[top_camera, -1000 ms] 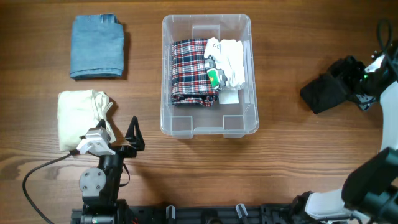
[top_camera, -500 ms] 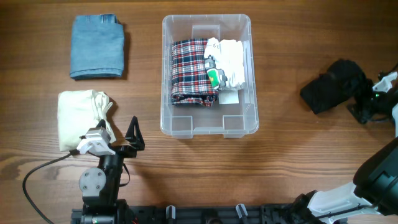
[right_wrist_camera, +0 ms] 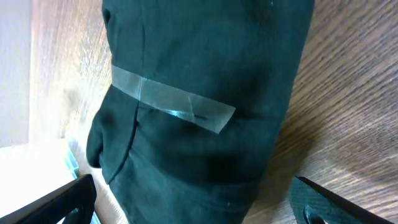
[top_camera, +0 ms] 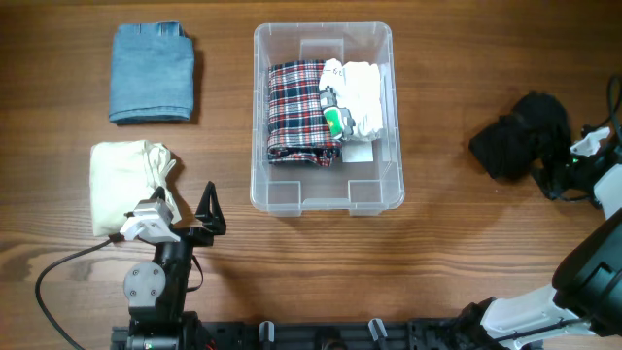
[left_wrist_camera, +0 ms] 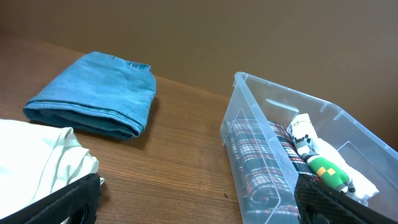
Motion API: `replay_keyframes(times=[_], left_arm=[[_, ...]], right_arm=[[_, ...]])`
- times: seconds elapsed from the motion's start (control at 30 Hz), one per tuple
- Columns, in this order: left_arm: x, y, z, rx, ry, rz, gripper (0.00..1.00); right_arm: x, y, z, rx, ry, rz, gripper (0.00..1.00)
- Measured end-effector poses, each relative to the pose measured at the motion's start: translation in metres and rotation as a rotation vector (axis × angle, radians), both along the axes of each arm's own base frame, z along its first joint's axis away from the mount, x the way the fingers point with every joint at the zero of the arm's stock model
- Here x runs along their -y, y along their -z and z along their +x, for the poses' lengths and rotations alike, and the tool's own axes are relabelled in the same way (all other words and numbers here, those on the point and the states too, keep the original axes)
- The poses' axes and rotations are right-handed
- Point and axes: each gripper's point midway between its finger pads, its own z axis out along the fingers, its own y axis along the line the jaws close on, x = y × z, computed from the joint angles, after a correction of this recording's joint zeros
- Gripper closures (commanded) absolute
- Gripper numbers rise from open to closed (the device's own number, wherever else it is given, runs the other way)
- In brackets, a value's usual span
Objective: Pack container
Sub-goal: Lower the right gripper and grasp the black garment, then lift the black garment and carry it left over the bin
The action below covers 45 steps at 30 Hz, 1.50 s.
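The container [top_camera: 260, 146], a clear plastic bin, stands mid-table and holds a plaid cloth [top_camera: 296, 112], a white cloth [top_camera: 362, 95] and a small green item [top_camera: 335, 121]. A black cloth bundle [top_camera: 518, 138] lies on the table to its right. My right gripper [top_camera: 562, 175] is open right beside the bundle's near-right side. In the right wrist view the taped bundle [right_wrist_camera: 199, 106] fills the space ahead of the spread jaws [right_wrist_camera: 199, 208]. My left gripper [top_camera: 201, 210] is open and empty at the front left. The container also shows in the left wrist view [left_wrist_camera: 252, 134].
A folded blue cloth [top_camera: 152, 73] lies at the back left, and shows in the left wrist view [left_wrist_camera: 99, 99]. A cream cloth [top_camera: 124, 183] lies in front of it, just left of my left gripper. The right arm's cable runs along the table's right edge.
My right gripper has moved toward the table's front, from beside the bundle's right end to its near-right side. The bundle shifted slightly. The left arm has not moved.
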Motion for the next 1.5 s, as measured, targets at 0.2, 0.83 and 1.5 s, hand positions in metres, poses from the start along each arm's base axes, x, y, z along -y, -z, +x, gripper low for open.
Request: replay_keyframes(times=[0.2,0.83,1.5], left_arm=[[0.0,0.0,0.0,0.0,0.0,0.0,0.0],[0.0,0.0,0.0,0.0,0.0,0.0,0.0],[0.0,0.0,0.0,0.0,0.0,0.0,0.0]], right_arm=[[0.002,0.001,0.004,0.025,0.011,-0.012,0.0],[-0.006,0.022,0.029,0.071,-0.001,0.041,0.23],[-0.025,-0.019,0.067,0.355,-0.059,0.264,0.73]])
